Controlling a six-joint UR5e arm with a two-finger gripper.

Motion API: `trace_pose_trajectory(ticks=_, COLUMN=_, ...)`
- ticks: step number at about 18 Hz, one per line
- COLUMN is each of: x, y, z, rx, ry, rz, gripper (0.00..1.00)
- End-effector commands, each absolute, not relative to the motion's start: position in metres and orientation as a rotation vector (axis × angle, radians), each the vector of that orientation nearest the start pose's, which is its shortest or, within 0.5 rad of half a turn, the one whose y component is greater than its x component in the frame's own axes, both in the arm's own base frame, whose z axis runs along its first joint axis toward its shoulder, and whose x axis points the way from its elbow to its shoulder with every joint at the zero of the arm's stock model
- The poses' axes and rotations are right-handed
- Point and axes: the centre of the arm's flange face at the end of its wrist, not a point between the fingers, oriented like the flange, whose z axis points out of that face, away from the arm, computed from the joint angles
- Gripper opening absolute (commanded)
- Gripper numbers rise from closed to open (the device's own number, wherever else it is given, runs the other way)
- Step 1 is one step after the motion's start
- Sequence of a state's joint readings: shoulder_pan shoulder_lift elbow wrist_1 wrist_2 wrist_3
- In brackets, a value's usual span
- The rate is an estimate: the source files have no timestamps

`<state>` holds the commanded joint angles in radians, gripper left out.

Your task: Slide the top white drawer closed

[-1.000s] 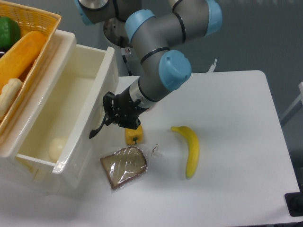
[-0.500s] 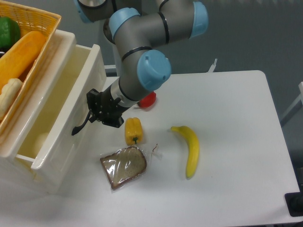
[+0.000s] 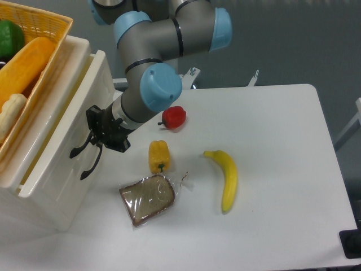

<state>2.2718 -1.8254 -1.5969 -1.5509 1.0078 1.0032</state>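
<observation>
A: where's the drawer [image 3: 59, 152] at?
B: left edge of the tabletop [image 3: 271, 130], under the basket [image 3: 39, 25], only a narrow gap showing on top. The hand [image 3: 101, 131] is right against its front by the handle [image 3: 84, 153]. Can't tell if it's pinching anything.

The top white drawer [image 3: 67, 164] is glossy cream-white with curved black handles; the gripper [image 3: 97, 134] is black on a grey arm [image 3: 163, 34] with light blue caps. On the white tabletop [image 3: 282, 141]: a red pepper [image 3: 174, 117], a yellow pepper [image 3: 158, 156], a yellow banana [image 3: 227, 176], and brown bread [image 3: 148, 199] in clear wrap. The woven basket [image 3: 48, 28] is yellow
</observation>
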Motion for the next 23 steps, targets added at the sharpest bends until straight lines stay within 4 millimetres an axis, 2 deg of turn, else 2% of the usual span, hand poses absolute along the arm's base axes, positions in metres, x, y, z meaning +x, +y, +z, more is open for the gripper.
trace_pose_trajectory(ticks=7, x=-0.218, y=0.547, z=0.360, rx=-2.758, ry=0.315, rz=-0.797, gripper=0.11)
trace_pose_trajectory(ticks=10, x=-0.231, y=0.545, z=0.360, rx=-2.753, ry=0.300, rz=-0.784, gripper=0.16)
trace_pose_trajectory(ticks=11, x=-0.243, y=0.541, z=0.360, rx=-2.749, ry=0.278, rz=-0.772, gripper=0.23)
trace_pose_trajectory(ticks=13, x=-0.268, y=0.534, z=0.362, rx=-2.734, ry=0.238, rz=-0.713, gripper=0.25)
trace_pose_trajectory(ticks=16, x=-0.313, y=0.521, z=0.362, rx=-2.710, ry=0.169, rz=-0.605, gripper=0.35)
trace_pose_trajectory(ticks=17, x=-0.329, y=0.519, z=0.362, rx=-2.702, ry=0.151, rz=-0.562, gripper=0.45)
trace_pose_trajectory(ticks=20, x=-0.386, y=0.492, z=0.362, rx=-2.708, ry=0.054, rz=-0.445, gripper=0.56)
trace_pose_trajectory(ticks=23, x=-0.428, y=0.469, z=0.358, rx=-2.720, ry=-0.017, rz=-0.353, gripper=0.79)
